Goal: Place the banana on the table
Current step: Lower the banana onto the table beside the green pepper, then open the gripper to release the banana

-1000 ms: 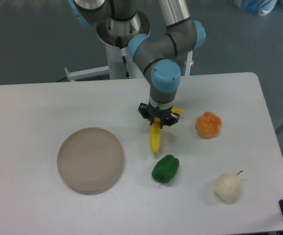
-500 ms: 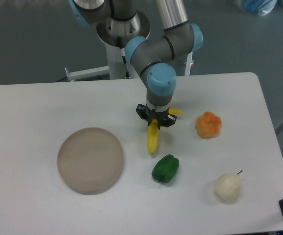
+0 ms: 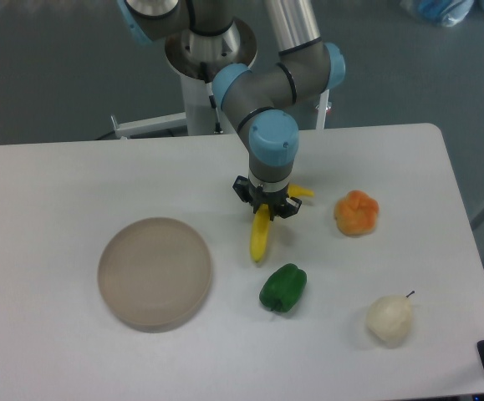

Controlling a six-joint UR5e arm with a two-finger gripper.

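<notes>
You have the pincer pointing straight down over the middle of the white counter, and it is pinching the banana near the middle of the fruit's length. The longer lower part of the banana slants down and toward the camera from the fingers, while a short yellow end pokes out on the far right side of the pincer. You cannot tell from this view whether the banana's lower tip touches the counter or hangs just above it. Just in front of that tip sits the green pepper, close but apart from it. To the right of the pincer you see the lumpy orange fruit, and nearer the front right corner lies the pale pear with its thin stem up. The round beige plate lies to the left, well apart from the banana.
</notes>
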